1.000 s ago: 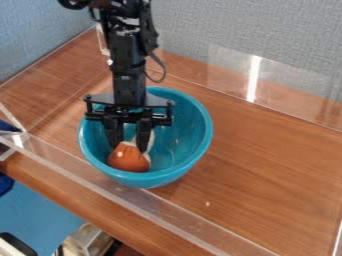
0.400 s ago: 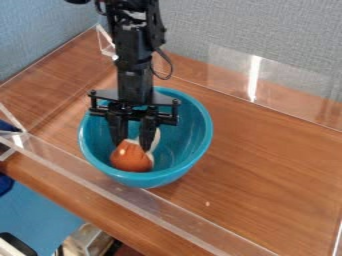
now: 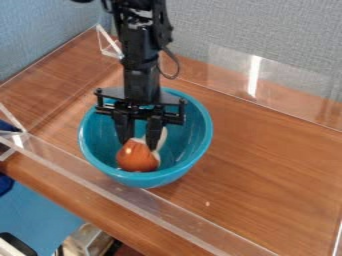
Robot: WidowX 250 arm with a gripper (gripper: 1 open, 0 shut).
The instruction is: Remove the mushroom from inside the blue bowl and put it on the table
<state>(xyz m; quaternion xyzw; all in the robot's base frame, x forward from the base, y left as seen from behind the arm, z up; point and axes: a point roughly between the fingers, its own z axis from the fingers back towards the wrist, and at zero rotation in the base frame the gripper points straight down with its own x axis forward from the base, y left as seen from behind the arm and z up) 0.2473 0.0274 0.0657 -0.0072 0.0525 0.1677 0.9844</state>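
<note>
1. Dark blue item [image 3: 7, 127] — at the left edge of the frame, partly cut off.
2. Clear low wall [image 3: 201, 228] — running from the left edge down to the bottom of the frame.
3. Blue bowl [image 3: 197, 150] — round, glossy, upright on the table, left of the frame's centre.
4. Mushroom [image 3: 136, 156] — inside the bowl, in its lower-left part; reddish-brown cap towards the viewer, pale stem partly hidden by the fingers.
5. Black gripper [image 3: 139, 138] — reaching down from the upper left of the frame into the bowl, fingers clamped on the mushroom.
6. Table [image 3: 267, 165] — brown wood grain, filling the right of the frame.
7. Grey wall [image 3: 267, 35] — textured, upper right.
</note>
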